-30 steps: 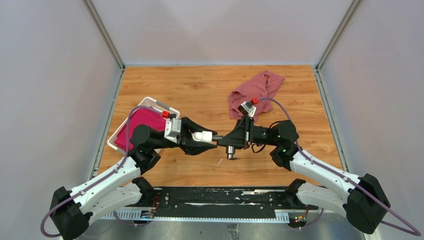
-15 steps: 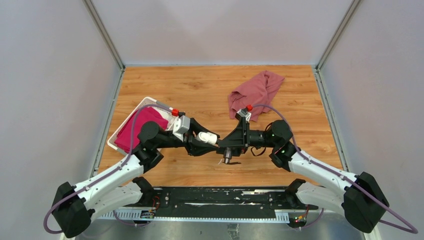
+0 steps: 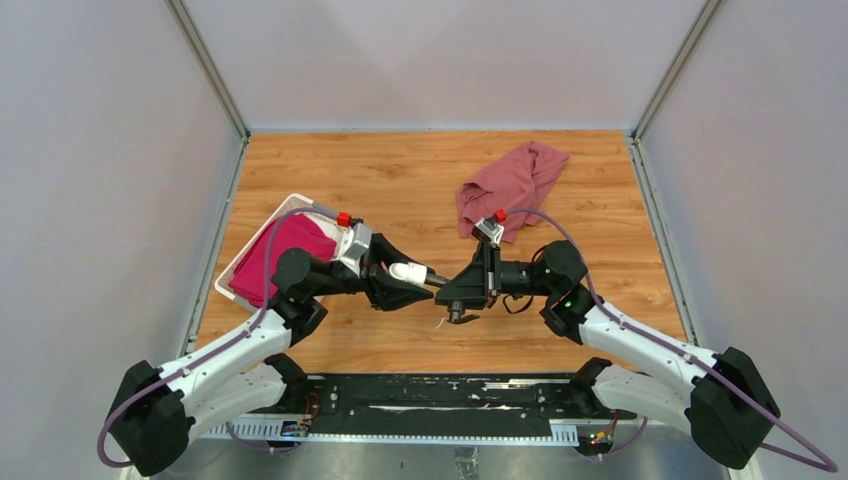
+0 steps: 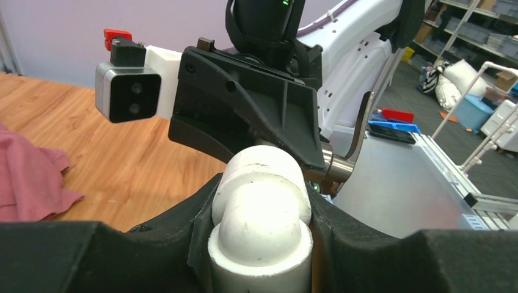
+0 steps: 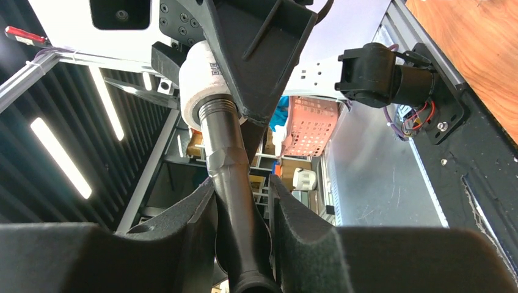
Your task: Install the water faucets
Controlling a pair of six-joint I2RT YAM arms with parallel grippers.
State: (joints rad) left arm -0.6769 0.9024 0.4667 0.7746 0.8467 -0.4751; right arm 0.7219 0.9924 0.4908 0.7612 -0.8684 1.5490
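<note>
Holding white fitting [image 4: 261, 210] clamped in left gripper [image 4: 259, 250] and dark tap [image 5: 231, 159] clamped in right gripper [image 5: 241, 238], joined thread-to-mouth in mid-air, near side of cloth [image 3: 512, 183]. Keep axes in line; turn slowly, avoid cross-threading

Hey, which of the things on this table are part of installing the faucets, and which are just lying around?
Part of the job: white fitting, in the left gripper; dark grey tap, in the right gripper.
Just lying about: dusty-red cloth; white basket with magenta fabric.
</note>
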